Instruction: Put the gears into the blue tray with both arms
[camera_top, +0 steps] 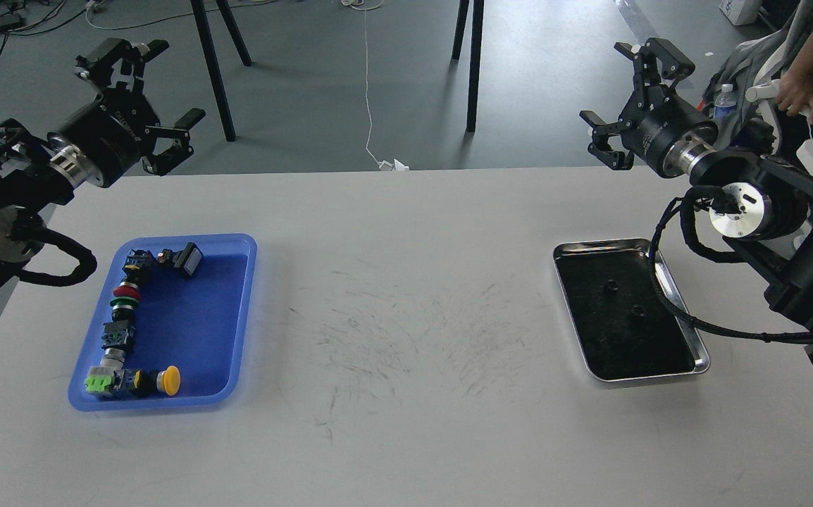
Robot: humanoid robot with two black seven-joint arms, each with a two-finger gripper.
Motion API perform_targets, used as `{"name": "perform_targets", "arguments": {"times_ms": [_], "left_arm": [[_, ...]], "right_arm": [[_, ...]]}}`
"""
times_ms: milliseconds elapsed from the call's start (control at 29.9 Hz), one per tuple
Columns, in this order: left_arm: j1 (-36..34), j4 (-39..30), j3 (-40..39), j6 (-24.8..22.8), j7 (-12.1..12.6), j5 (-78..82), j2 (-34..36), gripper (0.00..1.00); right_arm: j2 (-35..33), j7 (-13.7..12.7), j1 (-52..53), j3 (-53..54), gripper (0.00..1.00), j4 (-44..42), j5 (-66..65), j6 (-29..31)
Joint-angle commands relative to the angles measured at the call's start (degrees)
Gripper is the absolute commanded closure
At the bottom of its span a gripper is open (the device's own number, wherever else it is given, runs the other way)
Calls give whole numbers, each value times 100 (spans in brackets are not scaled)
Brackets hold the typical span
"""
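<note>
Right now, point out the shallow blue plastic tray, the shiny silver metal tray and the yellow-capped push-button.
shallow blue plastic tray (199, 317): head view, bare floor.
shiny silver metal tray (667, 280): head view, right rim.
yellow-capped push-button (169, 379): head view, cap.

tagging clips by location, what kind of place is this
Probably a robotics lab or test workshop. A plain white table holds a blue tray of push-button switches and a silver metal tray. Behind it, a bare grey floor with loose cables and black stand legs.

Gears in silver tray (681, 310); blue tray (244, 282) w/ switches (125, 296).
</note>
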Motion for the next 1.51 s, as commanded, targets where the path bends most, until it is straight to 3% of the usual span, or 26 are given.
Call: {"name": "perform_targets", "arguments": {"times_ms": [0, 401, 1472], "left_arm": [[7, 28, -129, 157, 4, 21, -43, 1], [112, 582, -146, 219, -22, 12, -262, 1], [112, 459, -102, 53, -13, 65, -236, 1]], "right_arm": [[-7, -1, -46, 74, 1, 58, 1, 5], [194, 52, -337, 346, 1, 84, -8, 14], [212, 43, -398, 355, 1, 67, -78, 85]]}}
